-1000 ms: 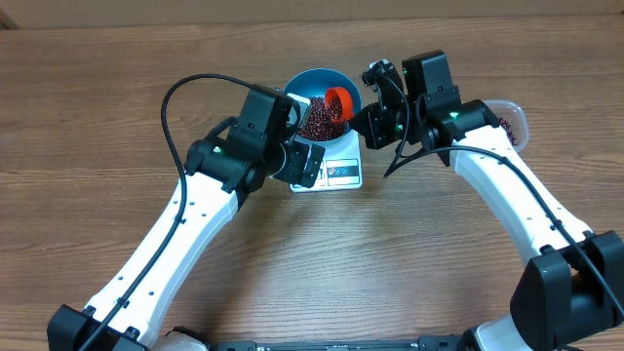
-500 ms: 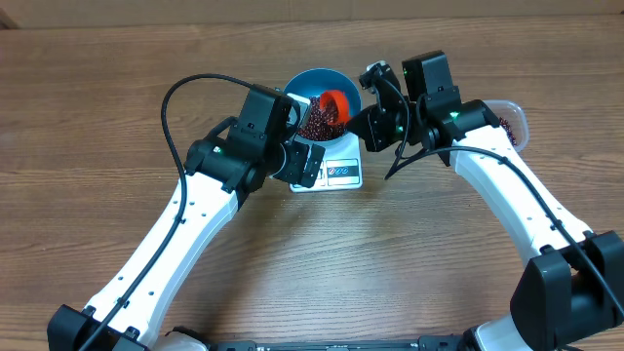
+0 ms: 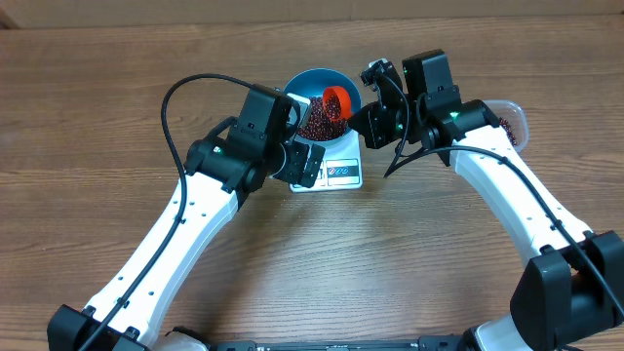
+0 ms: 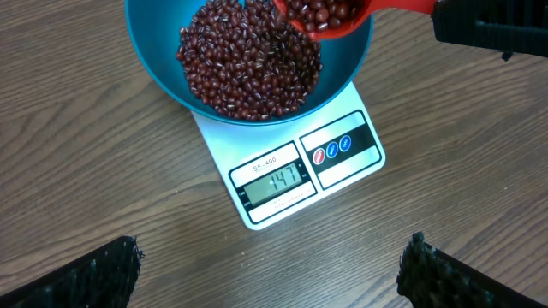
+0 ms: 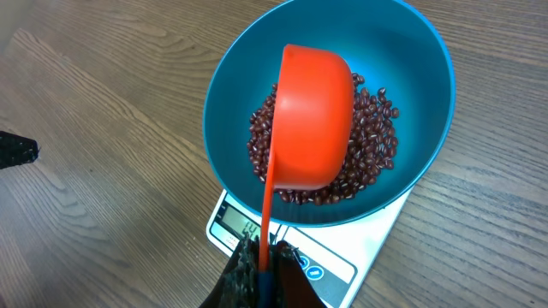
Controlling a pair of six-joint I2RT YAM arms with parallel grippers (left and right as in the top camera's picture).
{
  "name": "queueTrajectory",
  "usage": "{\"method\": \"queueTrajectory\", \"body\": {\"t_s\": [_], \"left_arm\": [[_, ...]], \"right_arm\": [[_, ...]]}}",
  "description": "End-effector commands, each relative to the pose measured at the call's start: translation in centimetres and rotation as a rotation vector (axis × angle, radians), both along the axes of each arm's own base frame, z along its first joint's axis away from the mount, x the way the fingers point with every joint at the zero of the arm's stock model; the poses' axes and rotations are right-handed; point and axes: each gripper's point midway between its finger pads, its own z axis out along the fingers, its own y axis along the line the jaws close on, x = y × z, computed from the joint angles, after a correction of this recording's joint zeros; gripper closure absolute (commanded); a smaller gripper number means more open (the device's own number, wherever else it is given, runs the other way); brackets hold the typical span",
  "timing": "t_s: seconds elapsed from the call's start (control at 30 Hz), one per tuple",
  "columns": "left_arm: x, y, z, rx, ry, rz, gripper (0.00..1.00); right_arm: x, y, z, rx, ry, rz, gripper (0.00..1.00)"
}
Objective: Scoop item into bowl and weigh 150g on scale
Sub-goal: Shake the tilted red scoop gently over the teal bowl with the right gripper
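A blue bowl (image 3: 310, 80) (image 4: 154, 60) (image 5: 411, 51) stands on the white scale (image 3: 341, 174) (image 4: 342, 171) (image 5: 377, 239), whose display reads 147. Dark red-brown beans (image 3: 315, 124) (image 4: 248, 64) (image 5: 372, 137) heap inside the bowl. My right gripper (image 3: 363, 122) (image 5: 265, 261) is shut on the handle of an orange scoop (image 3: 338, 98) (image 4: 334, 17) (image 5: 312, 120). The scoop hangs tilted over the bowl with beans in it. My left gripper (image 3: 297, 161) (image 4: 270, 274) is open and holds nothing, above the table just in front of the scale.
A clear plastic tub (image 3: 515, 122) with beans sits at the far right, mostly hidden behind my right arm. Bare wooden table surrounds the scale on all sides.
The scoop dipped slightly toward the beans half a second ago and has tipped back. Both arms otherwise stay in place.
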Motion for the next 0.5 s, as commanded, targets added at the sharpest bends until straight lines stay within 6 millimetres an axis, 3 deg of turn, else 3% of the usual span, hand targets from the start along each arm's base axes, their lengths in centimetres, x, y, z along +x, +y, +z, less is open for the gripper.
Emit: {"method": "queueTrajectory", "body": {"t_s": [0.0,0.1,0.27,0.47], "left_arm": [[-0.2,-0.2,0.3,-0.003,-0.01,-0.022,0.01],[-0.2,-0.2,0.3,-0.003,-0.01,-0.021,0.0],[-0.2,-0.2,0.3,-0.003,-0.01,-0.022,0.0],[-0.2,-0.2,0.3,-0.003,-0.01,-0.022,0.0]], "right_arm": [[0.5,0.0,2.6,0.028,-0.058,-0.005,0.97],[-1.1,1.3,2.9,0.05,-0.102,0.173,0.96],[0.2,0.0,2.4,0.013,-0.067,0.026,0.96],[0.3,0.0,2.4,0.012,-0.067,0.025,0.97]]}}
